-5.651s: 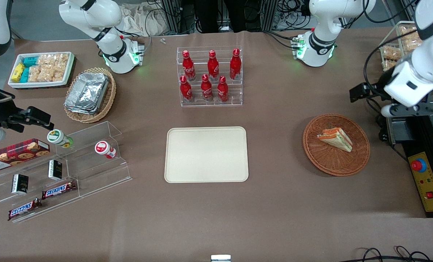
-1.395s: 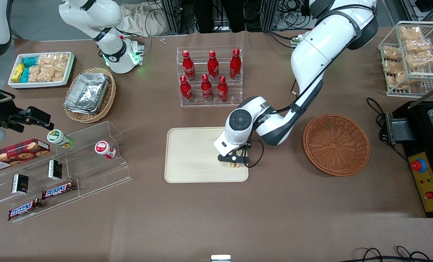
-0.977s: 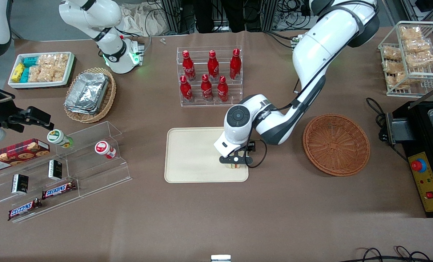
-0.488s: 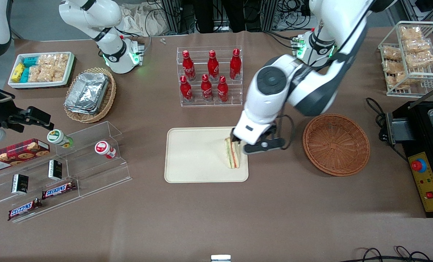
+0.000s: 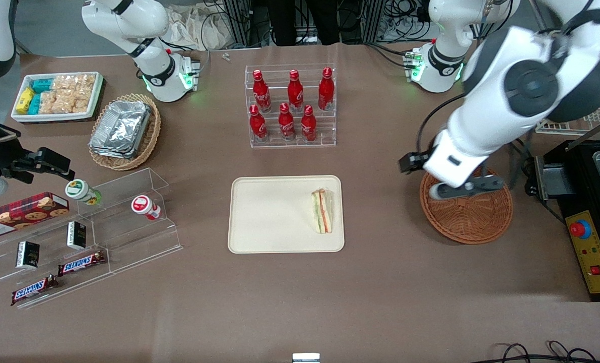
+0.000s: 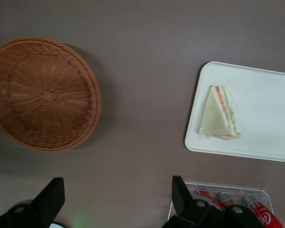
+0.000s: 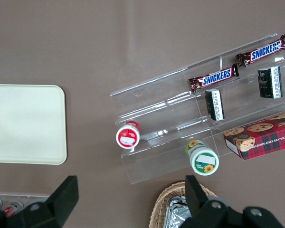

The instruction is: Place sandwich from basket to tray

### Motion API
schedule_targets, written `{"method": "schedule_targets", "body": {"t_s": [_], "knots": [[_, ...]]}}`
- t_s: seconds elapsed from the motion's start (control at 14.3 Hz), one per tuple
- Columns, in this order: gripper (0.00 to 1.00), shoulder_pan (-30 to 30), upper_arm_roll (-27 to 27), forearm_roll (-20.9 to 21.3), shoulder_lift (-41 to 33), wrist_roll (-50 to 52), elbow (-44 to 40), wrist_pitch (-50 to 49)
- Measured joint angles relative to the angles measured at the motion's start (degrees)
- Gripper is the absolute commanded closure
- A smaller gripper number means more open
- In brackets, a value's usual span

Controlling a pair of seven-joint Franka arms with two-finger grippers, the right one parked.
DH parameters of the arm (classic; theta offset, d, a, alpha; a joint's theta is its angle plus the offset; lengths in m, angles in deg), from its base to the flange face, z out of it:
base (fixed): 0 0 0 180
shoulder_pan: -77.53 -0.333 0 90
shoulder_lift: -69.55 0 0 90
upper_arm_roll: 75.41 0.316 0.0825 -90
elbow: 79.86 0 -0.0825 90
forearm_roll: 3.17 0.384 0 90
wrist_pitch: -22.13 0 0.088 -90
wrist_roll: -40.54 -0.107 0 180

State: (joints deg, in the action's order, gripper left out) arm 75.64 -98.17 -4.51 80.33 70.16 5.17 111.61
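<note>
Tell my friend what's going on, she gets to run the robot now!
Hand: open and holding nothing, raised above the table between the basket and the tray.
Sandwich: lying on the tray, near the tray edge closest to the basket.
Basket: nothing in it.
Done: the sandwich has gone from basket to tray and is let go.
Left: nothing more to move; just park the arm.

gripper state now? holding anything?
Left gripper: open, holding nothing, raised over the table between the basket and the tray. Sandwich lies on the tray.
</note>
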Motion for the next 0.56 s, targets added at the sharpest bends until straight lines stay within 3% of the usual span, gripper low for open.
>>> {"method": "schedule_targets", "body": {"t_s": [0.28,0.56], "knots": [[0.0,-0.09,14.52,-5.14,-11.95,-12.6,7.95,-1.52],[0.0,-0.01,18.38,-5.19,-21.52,-17.62,15.99,-1.56]]}}
